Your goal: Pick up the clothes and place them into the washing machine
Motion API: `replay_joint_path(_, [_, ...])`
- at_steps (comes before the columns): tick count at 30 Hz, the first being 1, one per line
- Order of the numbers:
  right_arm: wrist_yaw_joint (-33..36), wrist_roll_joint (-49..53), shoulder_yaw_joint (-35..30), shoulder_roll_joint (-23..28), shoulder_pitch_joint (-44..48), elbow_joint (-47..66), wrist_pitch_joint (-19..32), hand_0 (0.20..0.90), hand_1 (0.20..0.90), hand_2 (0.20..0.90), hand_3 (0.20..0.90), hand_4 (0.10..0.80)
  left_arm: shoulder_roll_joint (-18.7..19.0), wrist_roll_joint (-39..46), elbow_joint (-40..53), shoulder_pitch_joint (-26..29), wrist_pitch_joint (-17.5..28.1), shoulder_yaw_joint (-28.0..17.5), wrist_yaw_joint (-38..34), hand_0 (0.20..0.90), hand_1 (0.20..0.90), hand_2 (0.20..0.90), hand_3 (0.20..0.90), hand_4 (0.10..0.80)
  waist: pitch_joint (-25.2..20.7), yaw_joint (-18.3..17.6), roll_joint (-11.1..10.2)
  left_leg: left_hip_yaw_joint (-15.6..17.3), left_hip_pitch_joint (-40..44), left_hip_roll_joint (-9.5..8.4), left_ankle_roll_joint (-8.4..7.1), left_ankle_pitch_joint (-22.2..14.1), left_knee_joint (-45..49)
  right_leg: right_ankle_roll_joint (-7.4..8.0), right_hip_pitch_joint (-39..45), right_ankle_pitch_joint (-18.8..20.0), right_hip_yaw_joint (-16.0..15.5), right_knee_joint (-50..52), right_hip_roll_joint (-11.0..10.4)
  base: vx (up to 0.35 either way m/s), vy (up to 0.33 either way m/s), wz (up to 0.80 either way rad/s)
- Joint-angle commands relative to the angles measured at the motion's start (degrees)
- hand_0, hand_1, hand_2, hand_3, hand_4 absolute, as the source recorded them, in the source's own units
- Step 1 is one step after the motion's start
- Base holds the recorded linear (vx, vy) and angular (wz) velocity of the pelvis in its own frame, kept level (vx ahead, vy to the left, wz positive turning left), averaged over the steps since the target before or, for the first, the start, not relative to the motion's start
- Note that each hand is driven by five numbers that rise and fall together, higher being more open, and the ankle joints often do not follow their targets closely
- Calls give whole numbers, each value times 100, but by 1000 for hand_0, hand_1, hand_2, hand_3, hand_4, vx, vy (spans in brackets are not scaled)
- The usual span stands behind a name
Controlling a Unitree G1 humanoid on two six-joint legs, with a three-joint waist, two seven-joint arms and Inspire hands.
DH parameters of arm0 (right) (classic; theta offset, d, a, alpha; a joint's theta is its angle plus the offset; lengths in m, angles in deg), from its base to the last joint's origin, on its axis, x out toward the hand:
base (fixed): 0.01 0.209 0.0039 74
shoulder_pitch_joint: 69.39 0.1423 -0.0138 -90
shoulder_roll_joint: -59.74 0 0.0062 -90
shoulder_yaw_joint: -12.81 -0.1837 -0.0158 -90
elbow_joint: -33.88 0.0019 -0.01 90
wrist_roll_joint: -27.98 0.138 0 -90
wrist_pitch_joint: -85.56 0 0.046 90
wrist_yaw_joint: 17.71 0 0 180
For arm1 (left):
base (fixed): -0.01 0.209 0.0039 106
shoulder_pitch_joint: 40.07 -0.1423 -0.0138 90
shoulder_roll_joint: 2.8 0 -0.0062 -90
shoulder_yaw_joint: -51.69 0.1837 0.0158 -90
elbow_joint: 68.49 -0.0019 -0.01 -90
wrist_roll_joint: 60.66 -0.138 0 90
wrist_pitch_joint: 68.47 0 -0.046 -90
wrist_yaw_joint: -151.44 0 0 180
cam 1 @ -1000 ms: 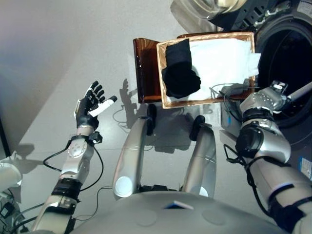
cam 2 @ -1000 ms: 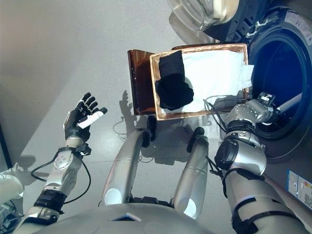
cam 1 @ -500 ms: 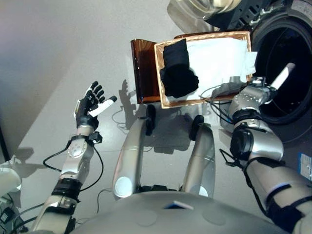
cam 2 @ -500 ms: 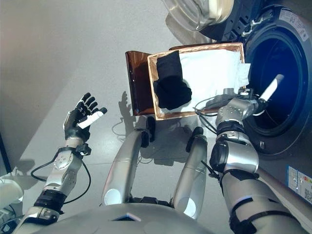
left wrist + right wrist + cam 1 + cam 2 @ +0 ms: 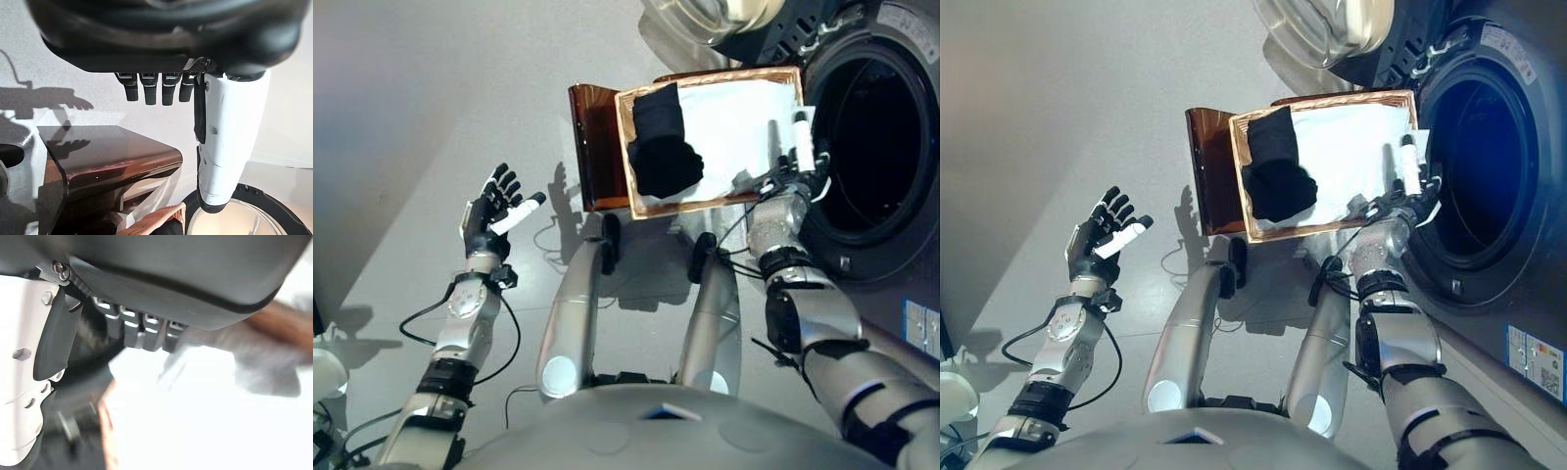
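A wicker basket sits on a brown stand in front of me. It holds a black garment on its left side and a white cloth across the rest. My right hand hovers over the basket's right edge, beside the washing machine's open drum. Its fingers are straight and hold nothing, and its white-covered thumb points up. In the right wrist view the white cloth shows just past the fingers. My left hand is raised far to the left over the floor, open and empty.
The translucent brown stand juts out to the left of the basket. The washing machine's round door hangs open at the far top. Grey floor spreads out on the left.
My right hand has swung left, out of the drum opening to the basket's right edge. The view has shifted a little. The left hand has not moved.
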Motion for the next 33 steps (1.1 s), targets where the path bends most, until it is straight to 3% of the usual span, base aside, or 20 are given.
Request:
replay_joint_path(1, [131,-1706,579,703,96,147,-247,900,900,900,900,800,199,-142,196,-18,593,-410,92,900,900,900,900,800,-183,115,-122,-135,380,60,-378,-259,-336,-309,132,489,-148,-545,123,0,0,0])
replay_joint_path(7, [-44,-2438,1151,1058,534,-14,-527,900,900,900,900,800,315,-89,288,-28,600,-325,235,900,900,900,900,800,-148,179,-160,-173,429,61,-387,-224,-342,-291,205,522,-176,-579,111,-11,0,2])
replay_joint_path(13, [-154,-2791,1447,1054,681,194,-579,900,900,900,900,800,295,-129,270,-47,542,-348,240,900,900,900,900,800,-131,198,-219,-203,440,50,-378,-207,-363,-293,246,522,-213,-586,131,0,0,0])
replay_joint_path(21, [-221,-3149,1694,701,706,298,-674,900,900,900,900,800,262,-182,244,-15,539,-454,192,900,900,900,900,800,-63,240,-318,-255,485,33,-373,-178,-397,-255,370,562,-315,-671,107,3,5,4])
replay_joint_path(33, [-105,-3288,1757,-401,730,127,-780,900,900,900,900,800,216,-333,198,159,520,-497,-37,900,900,900,900,800,80,399,-441,-331,524,-67,-301,-242,-337,-189,591,591,-444,-753,54,17,25,4])
